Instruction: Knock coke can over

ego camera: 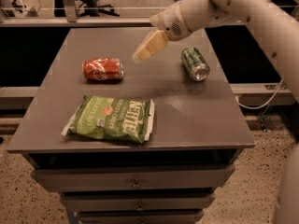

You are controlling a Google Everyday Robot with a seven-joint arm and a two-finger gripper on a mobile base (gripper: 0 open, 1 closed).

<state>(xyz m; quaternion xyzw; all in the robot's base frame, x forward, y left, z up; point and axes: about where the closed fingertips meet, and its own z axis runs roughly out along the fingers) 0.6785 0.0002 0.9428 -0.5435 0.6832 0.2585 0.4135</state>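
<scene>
The coke can (103,69), red-orange with white lettering, lies on its side on the grey table (196,111), left of centre, its silver top facing right. My gripper (140,54) hangs in the air above the table, up and to the right of the can, clear of it. Its cream fingers (150,45) point down-left and hold nothing.
A green soda can (195,63) lies on its side at the right of the table. A green chips bag (111,118) lies flat toward the front. The table has drawers below. A rail and chair legs stand behind it.
</scene>
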